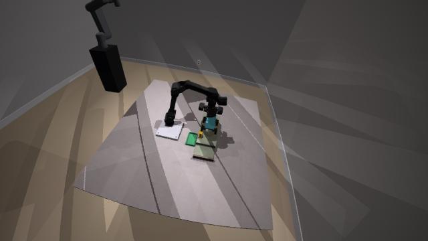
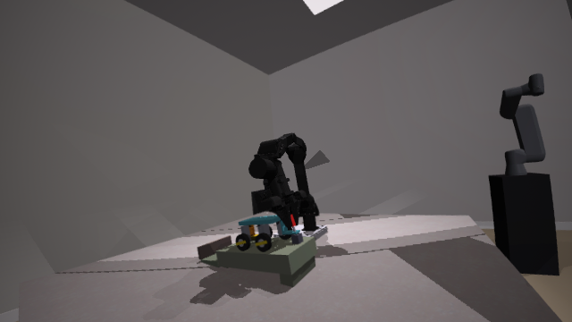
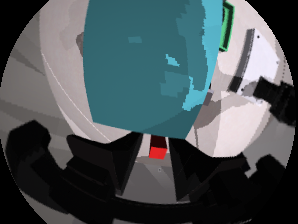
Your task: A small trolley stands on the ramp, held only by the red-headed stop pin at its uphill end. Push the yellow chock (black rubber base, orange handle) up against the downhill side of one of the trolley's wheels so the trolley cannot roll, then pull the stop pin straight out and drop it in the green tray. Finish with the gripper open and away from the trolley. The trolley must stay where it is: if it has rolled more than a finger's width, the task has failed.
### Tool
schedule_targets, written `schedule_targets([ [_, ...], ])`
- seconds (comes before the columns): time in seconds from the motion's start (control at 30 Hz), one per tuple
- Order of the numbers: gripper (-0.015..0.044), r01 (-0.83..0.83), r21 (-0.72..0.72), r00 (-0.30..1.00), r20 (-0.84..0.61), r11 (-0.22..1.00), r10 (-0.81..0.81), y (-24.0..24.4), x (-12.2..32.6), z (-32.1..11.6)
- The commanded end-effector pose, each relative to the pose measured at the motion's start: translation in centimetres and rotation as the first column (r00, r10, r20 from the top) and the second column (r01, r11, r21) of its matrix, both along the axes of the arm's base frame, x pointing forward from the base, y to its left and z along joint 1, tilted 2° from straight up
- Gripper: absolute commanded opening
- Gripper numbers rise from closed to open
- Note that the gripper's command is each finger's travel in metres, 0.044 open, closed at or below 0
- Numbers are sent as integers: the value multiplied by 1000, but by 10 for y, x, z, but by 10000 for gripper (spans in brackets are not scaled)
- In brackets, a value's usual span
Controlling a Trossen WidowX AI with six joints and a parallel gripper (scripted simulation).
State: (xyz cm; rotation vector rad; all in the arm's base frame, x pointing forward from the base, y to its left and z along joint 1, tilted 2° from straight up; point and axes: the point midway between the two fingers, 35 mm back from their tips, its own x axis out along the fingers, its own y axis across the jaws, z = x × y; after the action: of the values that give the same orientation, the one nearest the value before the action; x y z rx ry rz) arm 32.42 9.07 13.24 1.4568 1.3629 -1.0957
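The black six-joint arm [image 1: 200,88] [image 2: 301,179] [image 3: 275,95] arches over the pale green ramp [image 1: 204,151] [image 2: 255,259], bringing its black gripper [image 1: 211,114] [image 2: 290,223] [image 3: 156,131] down at the uphill end of the teal-topped trolley [image 1: 210,122] [image 2: 259,220] [image 3: 140,75]. Beside the ramp lies the green tray [image 1: 191,138] [image 3: 231,25], ready for the pin. The yellow chock with orange handle [image 1: 200,134] [image 2: 251,231] sits near a downhill wheel, presumably to block rolling; contact is unclear. The claw stands part-open, holding nothing, its fingers straddling the red-headed stop pin [image 2: 293,221] [image 3: 158,151], likely for a straight pull.
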Motion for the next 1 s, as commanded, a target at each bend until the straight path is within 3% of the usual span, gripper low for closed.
schedule_targets([
  [0.0,85,0,0,1000,1,1000,0,0,0,1],
  [0.03,59,0,0,1000,1,1000,0,0,0,1],
  [0.33,0,0,0,1000,1,1000,0,0,0,1],
  [0.97,0,5,1,1000,-3,1000,-5,-2,-2,12],
])
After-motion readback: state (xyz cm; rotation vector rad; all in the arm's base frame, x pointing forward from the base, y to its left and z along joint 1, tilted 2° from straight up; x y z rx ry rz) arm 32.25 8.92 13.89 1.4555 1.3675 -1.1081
